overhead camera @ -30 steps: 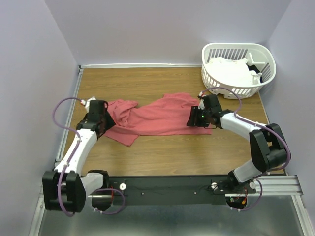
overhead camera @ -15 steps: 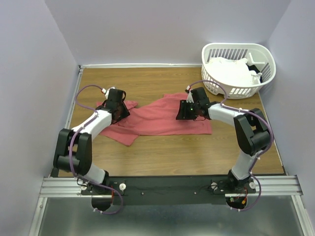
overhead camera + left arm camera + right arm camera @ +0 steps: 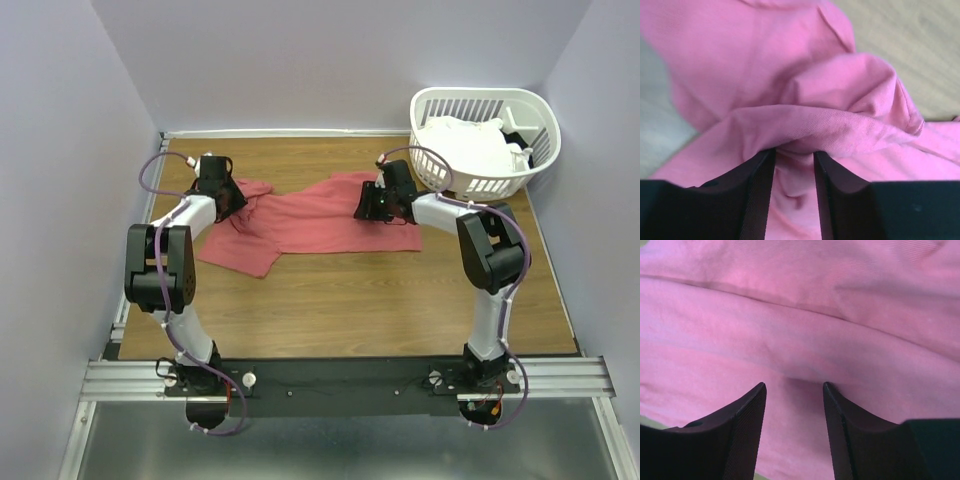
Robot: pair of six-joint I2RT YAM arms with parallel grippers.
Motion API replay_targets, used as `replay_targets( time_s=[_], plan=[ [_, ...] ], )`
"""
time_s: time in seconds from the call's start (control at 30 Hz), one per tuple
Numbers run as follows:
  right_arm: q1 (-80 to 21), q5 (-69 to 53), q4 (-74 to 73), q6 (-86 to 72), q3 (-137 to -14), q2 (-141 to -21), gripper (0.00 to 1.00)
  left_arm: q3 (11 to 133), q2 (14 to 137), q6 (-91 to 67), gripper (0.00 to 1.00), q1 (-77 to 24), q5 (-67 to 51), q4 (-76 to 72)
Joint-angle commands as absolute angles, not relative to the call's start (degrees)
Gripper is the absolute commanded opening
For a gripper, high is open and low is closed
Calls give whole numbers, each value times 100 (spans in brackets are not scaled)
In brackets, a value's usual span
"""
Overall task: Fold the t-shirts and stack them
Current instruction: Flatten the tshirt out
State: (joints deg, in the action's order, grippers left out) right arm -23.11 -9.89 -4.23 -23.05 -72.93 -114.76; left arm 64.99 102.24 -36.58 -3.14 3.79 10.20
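The red shirt (image 3: 305,222) lies rumpled across the tabletop (image 3: 350,295), spread from 9 to 3 o'clock in the far half. The left claw (image 3: 226,196) sits at the shirt's 9 o'clock end, open over a bunched fold that runs between its fingers (image 3: 760,185). The right claw (image 3: 372,204) rests on the cloth near the shirt's 2 o'clock corner, fingers apart with fabric filling the gap; it grips nothing. White shirts (image 3: 462,145) lie heaped in the basket (image 3: 470,186) at the tabletop's 1 o'clock corner.

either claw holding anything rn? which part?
Neither grips the coral-red cotton t-shirt: left claw is open over a raised fold at its left end; right claw is open over the cloth near its far right edge.
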Motion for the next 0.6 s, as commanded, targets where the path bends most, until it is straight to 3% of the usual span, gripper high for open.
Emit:
replay_targets(
  time_s=[0.0, 0.17, 0.27, 0.37, 0.57],
  plan=[
    [-2224, -623, -492, -2171, -7506, -11515, 57, 6759, 10100, -3174, 54, -211, 185, 975],
    [-2232, -1388, -606, -2110, -7200, -10786, 70, 6092, 9002, -2998, 77, -211, 954, 1299],
    [-2241, -1695, -747, -2101, -6857, -10460, 74, 5750, 8562, -2857, 85, -211, 1624, 1669],
    [-2241, -1688, -878, -2092, -6347, -10047, 75, 5468, 8429, -2672, 85, -202, 2152, 2012],
    [-2241, -643, -1098, -2241, -5415, -9168, 81, 5098, 8402, -2768, 85, -53, 1951, 1960]
  ],
)
